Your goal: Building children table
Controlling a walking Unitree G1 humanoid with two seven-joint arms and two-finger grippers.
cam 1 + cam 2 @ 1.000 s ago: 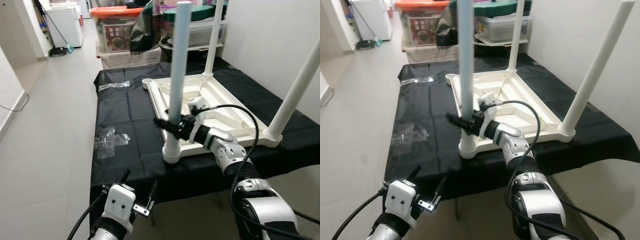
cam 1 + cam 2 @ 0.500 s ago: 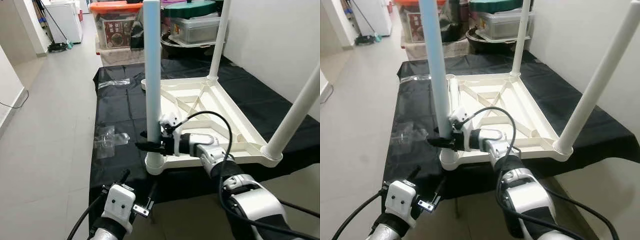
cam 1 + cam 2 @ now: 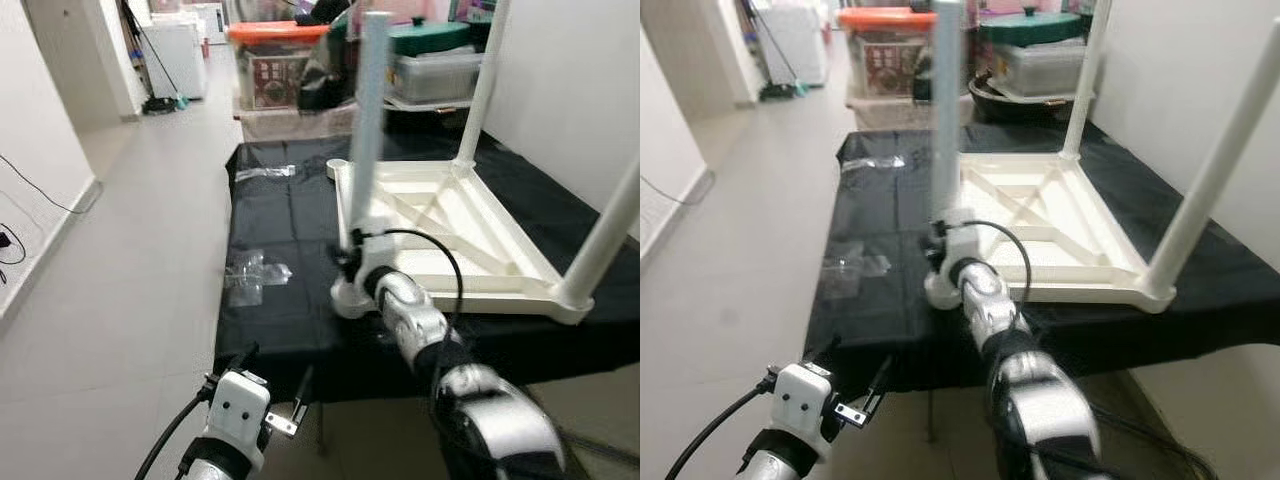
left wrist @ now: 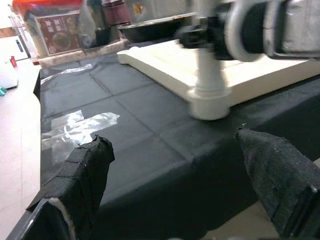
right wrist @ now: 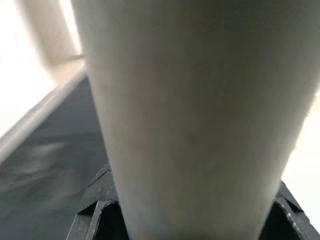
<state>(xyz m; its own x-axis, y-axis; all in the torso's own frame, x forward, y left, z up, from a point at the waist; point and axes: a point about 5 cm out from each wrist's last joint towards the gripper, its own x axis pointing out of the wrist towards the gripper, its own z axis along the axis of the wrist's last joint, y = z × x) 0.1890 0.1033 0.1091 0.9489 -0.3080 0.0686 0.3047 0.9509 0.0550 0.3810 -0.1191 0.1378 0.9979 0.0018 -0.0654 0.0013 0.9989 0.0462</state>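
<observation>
Black cloth (image 3: 280,215) under ribbed white tabletop (image 3: 470,235)

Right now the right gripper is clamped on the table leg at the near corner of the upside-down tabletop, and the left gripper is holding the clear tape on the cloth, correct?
Not quite. The right gripper is on the table leg, but the left gripper holds nothing; the left wrist view shows it open, short of the clear tape.

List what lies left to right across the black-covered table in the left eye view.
Clear tape → pale blue leg, gripped low by the right gripper → upturned white tabletop → white leg at the right corner.
</observation>
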